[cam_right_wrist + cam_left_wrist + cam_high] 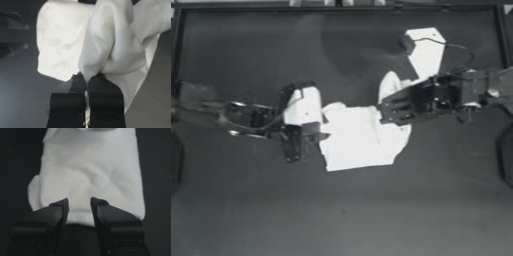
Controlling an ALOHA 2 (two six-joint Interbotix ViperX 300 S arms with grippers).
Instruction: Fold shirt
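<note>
The white shirt (361, 142) lies partly folded into a small, mostly flat bundle at the middle of the dark table. My right gripper (385, 114) comes in from the right at the bundle's upper right edge. It is shut on a pinched fold of the shirt (110, 50), which rises bunched from its fingertips (87, 76). At the bundle's left edge is my left gripper (321, 134). Its jaws stand a little apart, astride the near hem of the shirt (90, 173), with cloth showing in the gap at my left gripper (79, 204).
A stiff white plate (303, 106) sits on the left wrist and another (426, 50) on the right arm, with a cable looping from it. A metal frame rail (338, 6) runs along the table's far edge. Bare dark table (338, 215) surrounds the bundle.
</note>
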